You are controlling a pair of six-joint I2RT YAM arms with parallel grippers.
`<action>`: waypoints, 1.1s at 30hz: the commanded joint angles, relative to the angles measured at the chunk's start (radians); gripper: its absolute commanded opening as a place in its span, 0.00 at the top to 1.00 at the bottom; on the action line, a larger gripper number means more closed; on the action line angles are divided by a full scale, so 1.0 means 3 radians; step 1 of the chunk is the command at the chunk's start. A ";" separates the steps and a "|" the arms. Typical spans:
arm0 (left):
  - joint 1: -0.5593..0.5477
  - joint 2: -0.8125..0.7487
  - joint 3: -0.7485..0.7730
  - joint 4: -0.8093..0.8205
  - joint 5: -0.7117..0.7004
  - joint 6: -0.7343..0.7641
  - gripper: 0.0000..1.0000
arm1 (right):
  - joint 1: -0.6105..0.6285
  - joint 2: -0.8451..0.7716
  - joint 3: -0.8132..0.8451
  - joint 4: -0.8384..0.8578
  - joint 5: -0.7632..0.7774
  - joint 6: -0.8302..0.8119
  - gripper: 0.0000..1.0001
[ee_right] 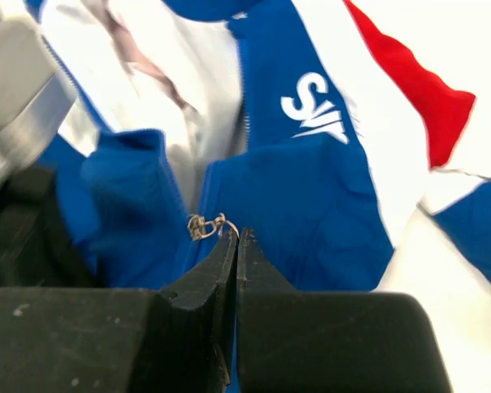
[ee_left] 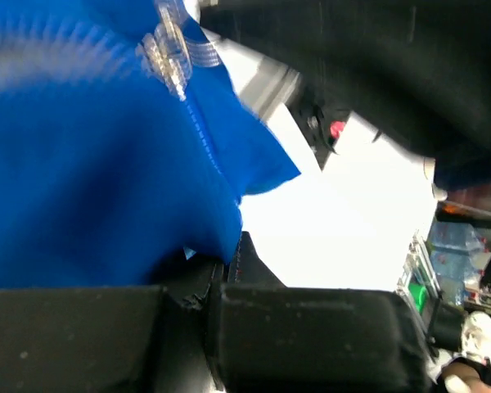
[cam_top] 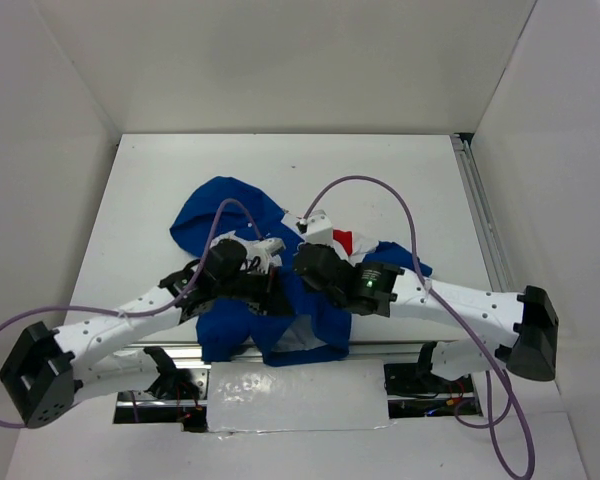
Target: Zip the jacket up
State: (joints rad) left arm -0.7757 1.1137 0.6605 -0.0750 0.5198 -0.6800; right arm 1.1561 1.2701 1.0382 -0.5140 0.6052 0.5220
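The royal-blue jacket [cam_top: 230,215] lies crumpled at the table's near edge, its red and white panels [cam_top: 345,240] to the right. In the right wrist view its front is parted, showing white lining [ee_right: 204,90] and white lettering [ee_right: 315,106]. My right gripper [ee_right: 236,232] is shut on the metal ring of the zipper pull [ee_right: 204,225], low on the opening. My left gripper [ee_left: 225,262] is shut on a fold of the jacket's blue fabric [ee_left: 106,180]; a zipper track [ee_left: 209,151] runs down that fold. In the top view both grippers [cam_top: 270,285] [cam_top: 305,262] meet over the jacket's middle.
White walls enclose the white table [cam_top: 380,170]. A metal rail [cam_top: 480,215] runs along its right edge. Purple cables [cam_top: 380,190] arc over both arms. The jacket's hem [cam_top: 300,350] hangs over the near edge, above a white sheet [cam_top: 295,395].
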 commanded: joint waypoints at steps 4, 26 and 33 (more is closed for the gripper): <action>-0.0262 -0.0853 -0.0386 -0.0894 0.0395 -0.0366 1.00 | -0.0310 0.0224 0.0277 0.0323 0.0274 -0.0232 1.00; -0.0319 -0.2173 -0.0734 -0.1488 0.0676 -0.0638 1.00 | -0.2191 0.2836 0.3057 0.0630 0.0136 -0.0753 1.00; -0.0319 -0.2229 -0.0709 -0.1606 0.0461 -0.0735 1.00 | -0.2606 0.3008 0.3538 0.0550 -0.0283 -0.0757 1.00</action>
State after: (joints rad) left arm -0.8661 0.4625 0.4294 -0.5320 0.6197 -0.8700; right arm 0.3916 2.2551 2.1315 -0.4118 0.5331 0.3183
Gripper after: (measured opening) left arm 0.051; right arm 0.007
